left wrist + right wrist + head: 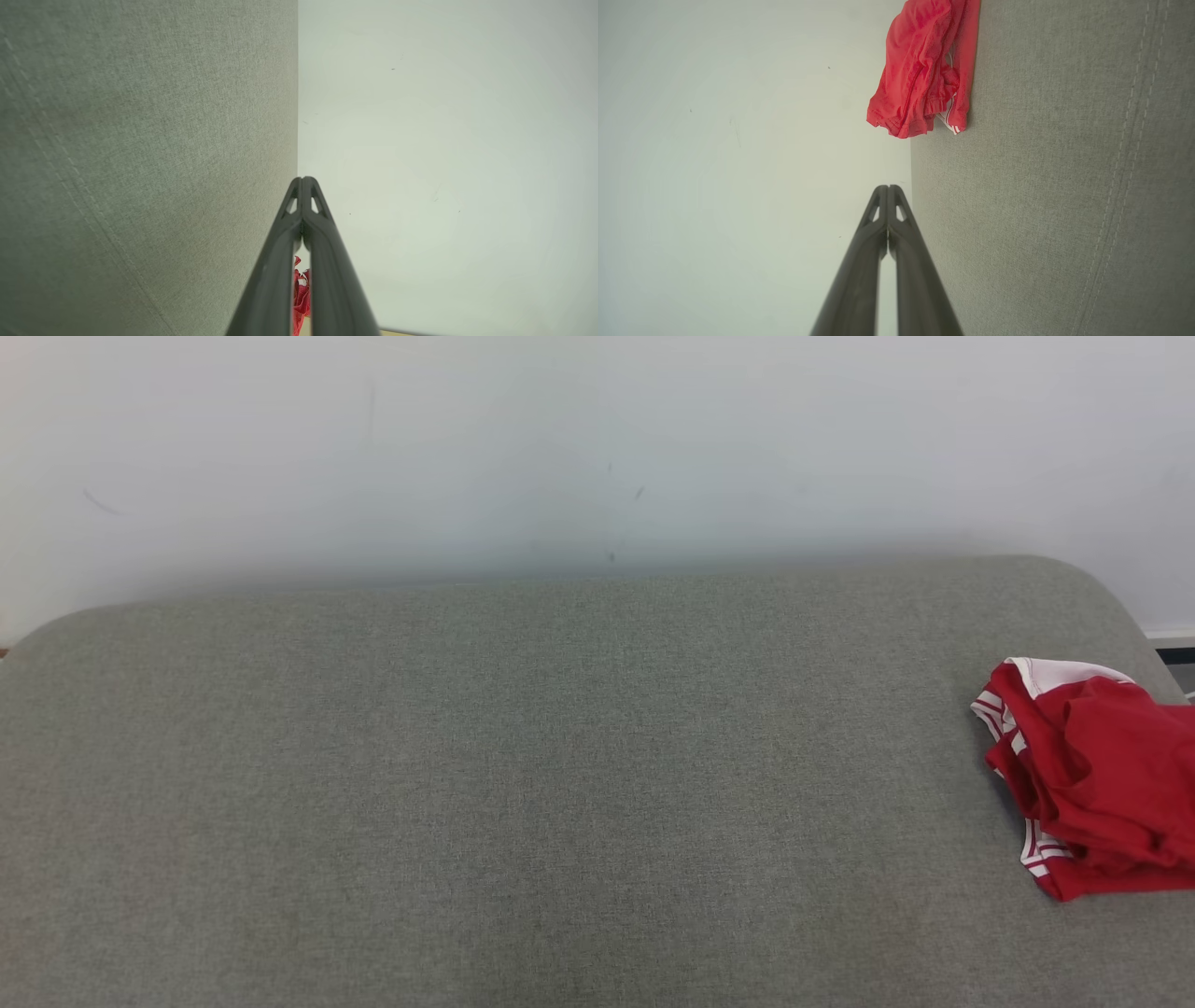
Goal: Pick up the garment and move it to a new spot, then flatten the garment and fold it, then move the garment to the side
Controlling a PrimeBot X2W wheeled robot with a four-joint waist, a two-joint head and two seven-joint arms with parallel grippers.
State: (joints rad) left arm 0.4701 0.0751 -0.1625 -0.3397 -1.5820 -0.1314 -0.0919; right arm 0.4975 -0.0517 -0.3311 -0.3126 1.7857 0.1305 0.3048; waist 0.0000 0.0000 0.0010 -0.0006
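The garment (1092,775) is red with white striped trim and lies crumpled at the right edge of the grey cushioned surface (523,784), partly cut off by the head view's border. In the right wrist view the garment (920,70) sits bunched at the top, well beyond my right gripper (888,187), whose dark fingers are pressed together and hold nothing. My left gripper (303,179) is also shut and empty; a sliver of the garment (301,291) peeks between its fingers far behind.
A pale wall (597,448) rises directly behind the grey surface. The surface's rounded far corners curve off at left and right, and stitched seams (1129,140) run across the fabric.
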